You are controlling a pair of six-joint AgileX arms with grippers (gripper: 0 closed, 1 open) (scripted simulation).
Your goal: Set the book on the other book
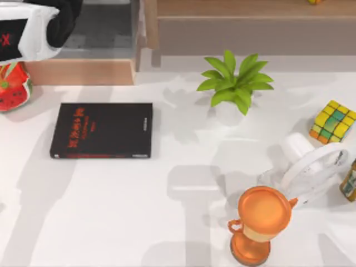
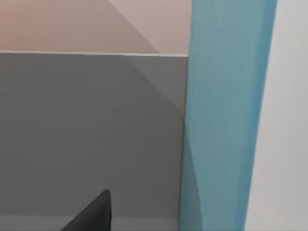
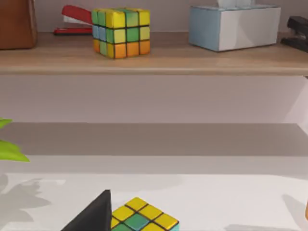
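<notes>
White surface spreads across the top view, the largest thing in sight, with a wooden shelf running along its far edge. On the left part of the surface lies the black book, flat, its red lettering facing up and nothing resting on it. My left arm sits at the top view's upper left corner, above the far left edge of the surface and apart from the black book. In the left wrist view a light blue book stands on edge close to the camera, with a dark fingertip just beside it; whether the left jaws grip it or how far they are open I cannot tell. A green potted plant stands near the middle of the far side. On the right half, an orange trophy cup stands near the front edge, a white headset lies just beyond it, and a colour cube sits near the right edge. A watermelon-patterned object rests at the left edge. The right wrist view looks over that cube toward the shelf, which carries a second colour cube, a tissue box and a red stapler; a dark fingertip shows there, and the state of the right jaws cannot be told.
</notes>
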